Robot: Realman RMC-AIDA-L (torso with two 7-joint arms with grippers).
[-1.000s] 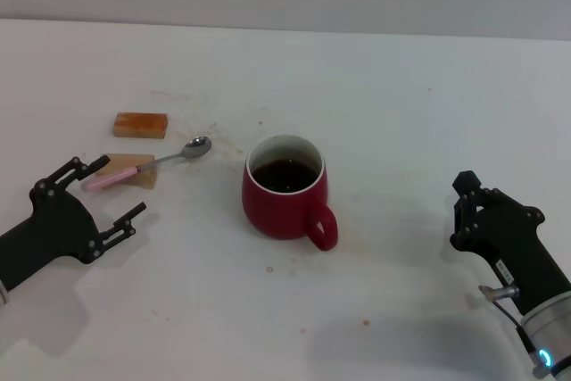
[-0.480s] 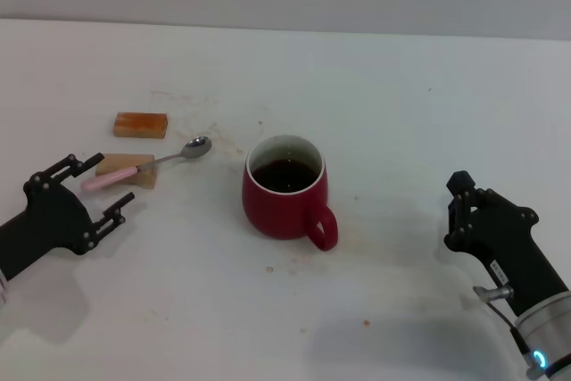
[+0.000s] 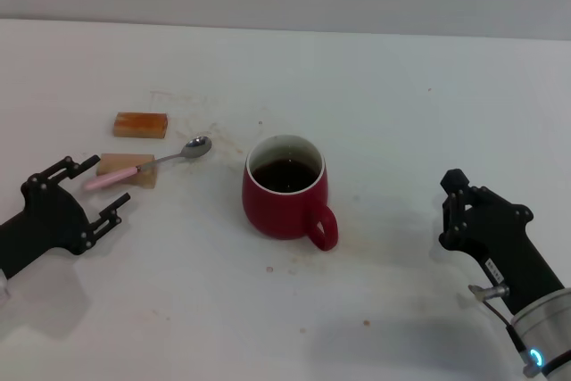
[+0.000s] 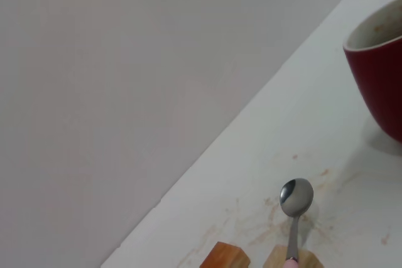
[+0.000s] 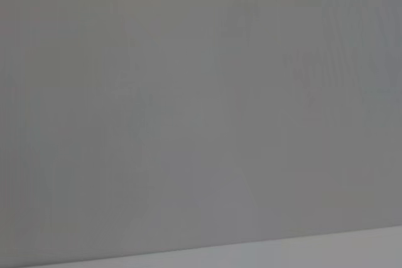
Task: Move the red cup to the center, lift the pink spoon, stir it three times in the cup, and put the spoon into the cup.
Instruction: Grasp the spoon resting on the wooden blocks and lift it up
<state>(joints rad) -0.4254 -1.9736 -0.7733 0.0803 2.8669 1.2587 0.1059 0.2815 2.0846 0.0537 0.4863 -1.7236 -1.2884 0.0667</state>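
The red cup point(image 3: 285, 198) stands at mid-table, dark liquid inside, its handle toward the near right; the left wrist view catches its side point(image 4: 380, 80). To its left lies the pink spoon point(image 3: 116, 178), handle propped on a tan block point(image 3: 134, 167) and metal bowl toward the cup; that bowl also shows in the left wrist view point(image 4: 296, 196). My left gripper point(image 3: 107, 183) is open at the handle's end, which lies between its fingers, not gripped. At the near right, apart from the cup, hovers my right gripper point(image 3: 449, 209).
An orange block point(image 3: 140, 124) lies behind the tan one and shows again in the left wrist view point(image 4: 225, 257). Brown stains and crumbs dot the white table point(image 3: 401, 104) around the cup. The right wrist view holds only grey wall and a strip of white table.
My left gripper has drawn back to the left, away from the cup, and now sits by the spoon's handle end. The right gripper has crept slightly left toward the cup. Cup and spoon have not moved.
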